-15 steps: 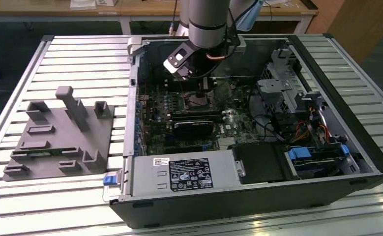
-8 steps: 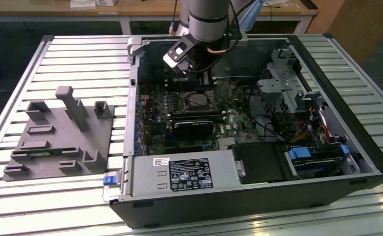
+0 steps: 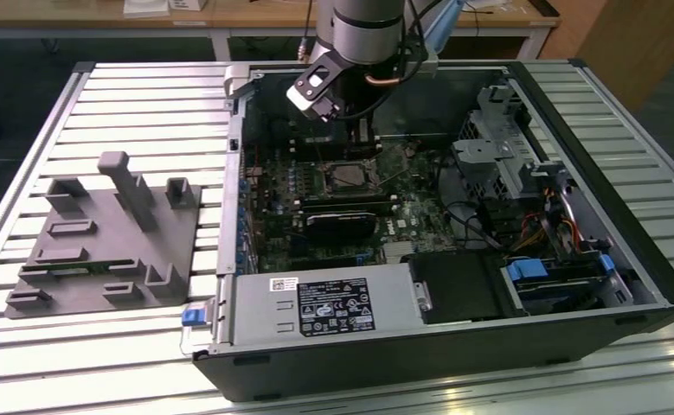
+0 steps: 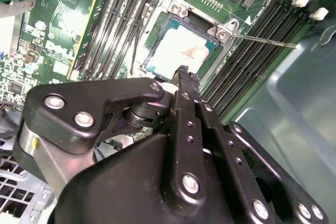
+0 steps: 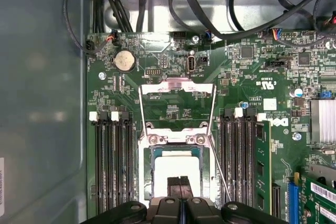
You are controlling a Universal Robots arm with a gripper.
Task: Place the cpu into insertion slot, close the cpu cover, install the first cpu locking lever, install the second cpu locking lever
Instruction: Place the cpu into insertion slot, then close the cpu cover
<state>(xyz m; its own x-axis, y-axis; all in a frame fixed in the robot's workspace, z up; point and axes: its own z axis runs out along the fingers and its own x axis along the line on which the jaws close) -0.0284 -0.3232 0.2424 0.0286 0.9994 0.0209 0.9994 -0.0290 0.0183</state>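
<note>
- Silvery-tan cpu (image 5: 177, 170) lies in its socket, in both wrist views.
- Black gripper (image 5: 180, 181) jaws together over it.
- First wrist view: cpu cover (image 5: 177, 84) raised open.
- Exterior view: white-labelled power supply (image 3: 325, 307).

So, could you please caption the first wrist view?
Black gripper poised over seated silvery-tan square cpu, thin silvery cpu cover open.

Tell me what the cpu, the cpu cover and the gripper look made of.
The cpu: pale metal top, dull sheen catching glare. The cpu cover: thin sheet metal, probably steel, bright silvery shine. The gripper: matte black links with screw heads, coated metal or hard plastic; unclear.
</note>
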